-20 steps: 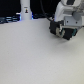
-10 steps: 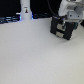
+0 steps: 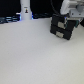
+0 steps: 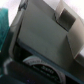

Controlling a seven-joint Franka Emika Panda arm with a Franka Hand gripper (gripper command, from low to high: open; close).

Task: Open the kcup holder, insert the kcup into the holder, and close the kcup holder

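The kcup holder [image 3: 62, 27] is a black box with two front panels, standing at the far right of the white table in the exterior view. The white arm comes down onto it from above, and my gripper [image 3: 70, 17] is at its top edge, with the fingers too blurred to read. In the wrist view the holder's dark grey top [image 4: 42, 35] fills the picture from very close, with a round dark ring [image 4: 41, 67] at one edge. No fingertips show there. The green kcup is not in view.
A tall white bottle [image 3: 25, 10] stands at the back of the table, toward the exterior view's left, in front of dark equipment. A tan block [image 4: 65, 15] and a teal surface [image 4: 5, 27] show at the edges of the wrist view.
The arm stays over the holder and shifts only slightly. The holder's upper drawer has been pushed shut, and the bottle has not visibly moved.
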